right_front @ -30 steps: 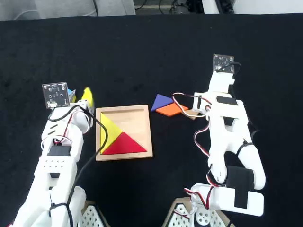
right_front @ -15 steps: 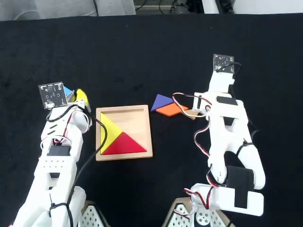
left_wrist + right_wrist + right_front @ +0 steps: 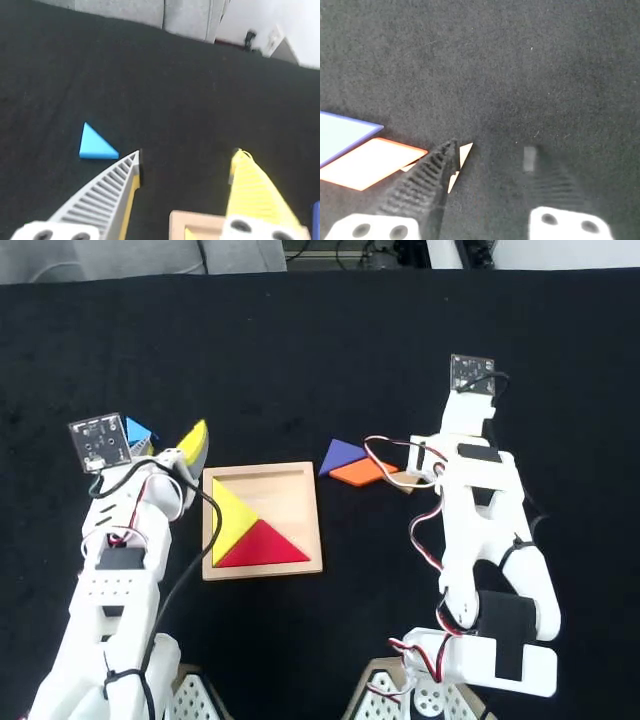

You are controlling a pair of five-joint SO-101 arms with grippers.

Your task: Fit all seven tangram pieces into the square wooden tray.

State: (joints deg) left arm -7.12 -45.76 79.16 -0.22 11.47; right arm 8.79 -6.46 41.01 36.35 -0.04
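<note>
The square wooden tray (image 3: 308, 515) lies between the arms and holds a yellow triangle (image 3: 232, 516) and a red triangle (image 3: 262, 543). A small blue triangle (image 3: 137, 430) (image 3: 95, 145) lies on the black cloth just beyond my left gripper (image 3: 170, 441) (image 3: 187, 154), which is open and empty, with the tray's corner (image 3: 195, 224) below it. A purple triangle (image 3: 343, 453) (image 3: 340, 135) and an orange parallelogram (image 3: 362, 472) (image 3: 367, 162) lie right of the tray. Beside them my right gripper (image 3: 491, 148) stands open, one fingertip over a small pale piece (image 3: 464, 151).
Black cloth covers the whole table (image 3: 300, 360). The far half is bare cloth. Cables loop off the right arm (image 3: 480, 510) near the orange piece. Grey and white room fittings show past the table's far edge.
My left gripper has opened, its yellow finger swinging toward the tray, and its wrist has shifted a little left, uncovering more of the blue triangle. The right arm has not moved.
</note>
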